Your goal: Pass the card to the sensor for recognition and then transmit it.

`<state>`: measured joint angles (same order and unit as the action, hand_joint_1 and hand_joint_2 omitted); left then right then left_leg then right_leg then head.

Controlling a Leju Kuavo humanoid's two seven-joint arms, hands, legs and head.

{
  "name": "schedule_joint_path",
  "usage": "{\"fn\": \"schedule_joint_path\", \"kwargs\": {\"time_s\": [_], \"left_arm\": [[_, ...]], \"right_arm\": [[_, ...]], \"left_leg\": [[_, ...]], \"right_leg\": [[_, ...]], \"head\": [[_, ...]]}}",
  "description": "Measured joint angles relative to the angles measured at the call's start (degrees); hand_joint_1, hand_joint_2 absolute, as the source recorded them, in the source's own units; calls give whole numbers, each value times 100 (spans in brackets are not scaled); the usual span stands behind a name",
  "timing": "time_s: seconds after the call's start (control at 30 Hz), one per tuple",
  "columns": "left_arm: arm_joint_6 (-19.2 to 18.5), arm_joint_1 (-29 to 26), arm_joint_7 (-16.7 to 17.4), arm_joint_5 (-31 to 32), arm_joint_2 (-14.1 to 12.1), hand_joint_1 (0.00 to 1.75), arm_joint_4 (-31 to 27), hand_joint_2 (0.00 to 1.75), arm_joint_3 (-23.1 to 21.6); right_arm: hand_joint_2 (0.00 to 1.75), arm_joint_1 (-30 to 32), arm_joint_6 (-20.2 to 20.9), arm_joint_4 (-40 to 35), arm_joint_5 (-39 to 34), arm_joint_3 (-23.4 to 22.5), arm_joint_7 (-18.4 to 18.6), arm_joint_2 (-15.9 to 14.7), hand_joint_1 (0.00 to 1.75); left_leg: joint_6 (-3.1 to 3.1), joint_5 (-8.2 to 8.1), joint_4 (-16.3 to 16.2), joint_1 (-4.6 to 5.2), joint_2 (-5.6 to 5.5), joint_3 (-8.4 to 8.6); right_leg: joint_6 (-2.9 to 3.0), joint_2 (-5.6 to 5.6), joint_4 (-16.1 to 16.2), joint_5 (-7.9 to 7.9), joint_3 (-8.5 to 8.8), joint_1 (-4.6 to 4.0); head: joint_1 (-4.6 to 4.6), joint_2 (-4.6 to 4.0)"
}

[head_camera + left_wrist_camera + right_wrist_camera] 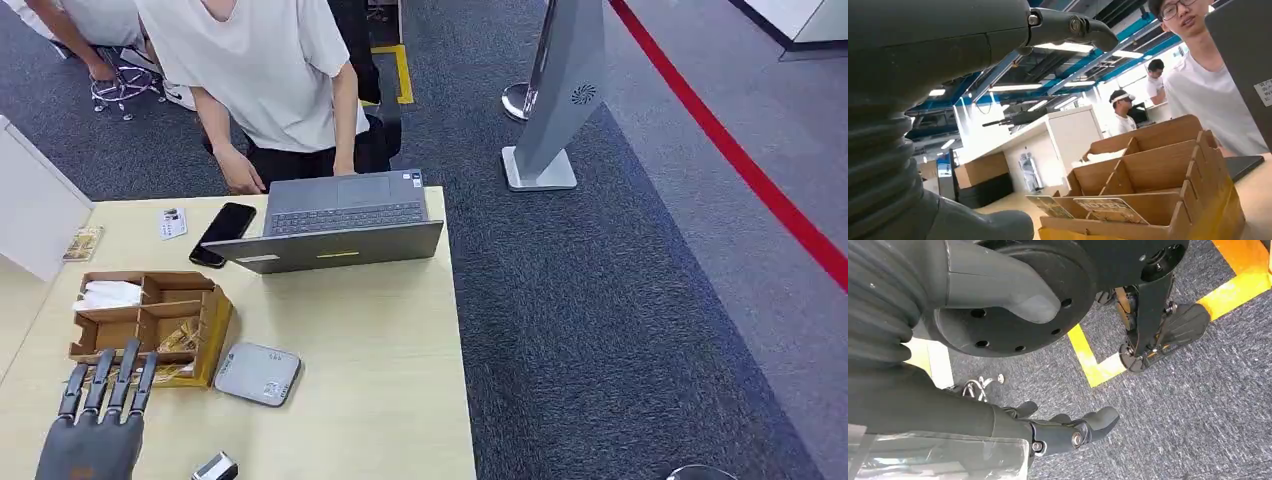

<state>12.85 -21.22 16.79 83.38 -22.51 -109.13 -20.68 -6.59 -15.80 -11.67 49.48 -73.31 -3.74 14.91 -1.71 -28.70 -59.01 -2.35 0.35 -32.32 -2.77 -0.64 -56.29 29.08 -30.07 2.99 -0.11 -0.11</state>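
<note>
Left hand (100,410) open, empty, fingers over box (150,325). Pinch one card (1110,210) by its edge. Right hand (1068,432) hangs, seemingly empty.

cards (1110,210) lie tilted in the near compartment of the cardboard organiser (150,325) at the table's left side; print on them too blurred to read. sensor (258,374): flat grey square pad with rounded corners, lying face-up on the table just beside the organiser, on its right.
</note>
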Motion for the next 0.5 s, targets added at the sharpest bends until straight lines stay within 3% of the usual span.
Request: {"fn": "schedule_joint_path", "kwargs": {"time_s": [0.5], "left_arm": [[-79, 178, 149, -129, -20, 0, 187, 175, -26]], "right_arm": [[175, 0, 2, 0, 65, 0, 68, -2, 0]], "left_leg": [[0, 0, 0, 0, -1, 1]], "right_leg": [[0, 1, 0, 0, 1, 0]], "head": [[0, 0]]}}
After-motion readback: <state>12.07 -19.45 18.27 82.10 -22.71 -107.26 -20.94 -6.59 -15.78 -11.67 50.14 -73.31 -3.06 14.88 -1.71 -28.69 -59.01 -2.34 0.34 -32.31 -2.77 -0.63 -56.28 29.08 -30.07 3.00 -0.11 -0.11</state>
